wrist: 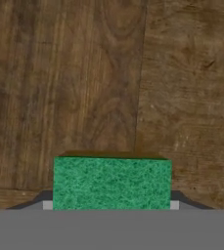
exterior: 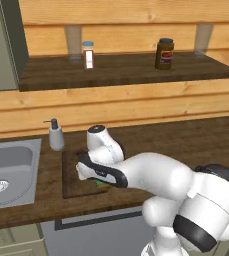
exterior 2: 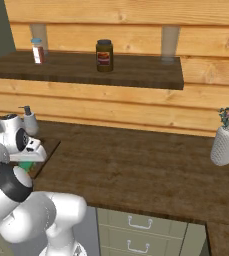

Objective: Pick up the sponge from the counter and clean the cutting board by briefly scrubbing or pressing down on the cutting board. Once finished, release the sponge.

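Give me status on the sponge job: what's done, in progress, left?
Done: the sponge is off the counter and clamped in the gripper. In hand: the gripper holds it low over the cutting board; whether it presses on the wood can't be told. Left: finish the scrub or press, then release the sponge.

The arm hides most of the sponge (exterior: 102, 183) and cutting board (exterior: 72, 172).
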### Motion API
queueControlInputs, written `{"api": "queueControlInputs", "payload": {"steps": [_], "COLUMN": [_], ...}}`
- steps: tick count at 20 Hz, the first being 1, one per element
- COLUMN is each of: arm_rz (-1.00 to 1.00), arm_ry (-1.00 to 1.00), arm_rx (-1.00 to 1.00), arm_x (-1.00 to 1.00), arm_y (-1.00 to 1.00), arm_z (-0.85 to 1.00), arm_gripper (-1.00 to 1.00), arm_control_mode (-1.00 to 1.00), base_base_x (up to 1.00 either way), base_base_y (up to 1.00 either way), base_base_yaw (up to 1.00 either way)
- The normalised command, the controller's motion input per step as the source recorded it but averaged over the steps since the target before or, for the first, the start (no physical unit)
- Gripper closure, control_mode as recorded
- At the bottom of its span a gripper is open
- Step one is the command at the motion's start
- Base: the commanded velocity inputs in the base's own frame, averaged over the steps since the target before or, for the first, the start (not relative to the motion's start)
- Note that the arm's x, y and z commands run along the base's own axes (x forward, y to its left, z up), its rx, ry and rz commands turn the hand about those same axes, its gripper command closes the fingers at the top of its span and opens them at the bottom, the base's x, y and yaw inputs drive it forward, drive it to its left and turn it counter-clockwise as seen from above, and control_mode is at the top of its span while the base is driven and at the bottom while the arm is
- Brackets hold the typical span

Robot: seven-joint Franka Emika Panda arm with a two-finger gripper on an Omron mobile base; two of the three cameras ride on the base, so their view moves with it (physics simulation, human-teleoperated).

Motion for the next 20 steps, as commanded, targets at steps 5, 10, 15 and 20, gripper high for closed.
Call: {"api": "queueControlInputs", "payload": {"steps": [5,10,15,20], "arm_rz": [0.0,0.0,-0.02,-0.01], "arm_ry": [0.01,0.0,0.0,0.0], "arm_rx": [0.0,0.05,0.2,0.12], "arm_x": [0.07,0.03,0.12,0.06], "arm_y": [0.15,0.0,-0.04,-0.15], "arm_z": [-0.45,-0.73,-1.0,-0.49], "arm_gripper": [1.0,1.0,1.0,1.0], "arm_control_mode": [-1.0,-1.0,-1.0,-1.0], "base_base_x": [0.0,0.0,0.0,0.0], "base_base_y": [0.0,0.0,0.0,0.0], "base_base_yaw": [0.0,0.0,0.0,0.0]}}
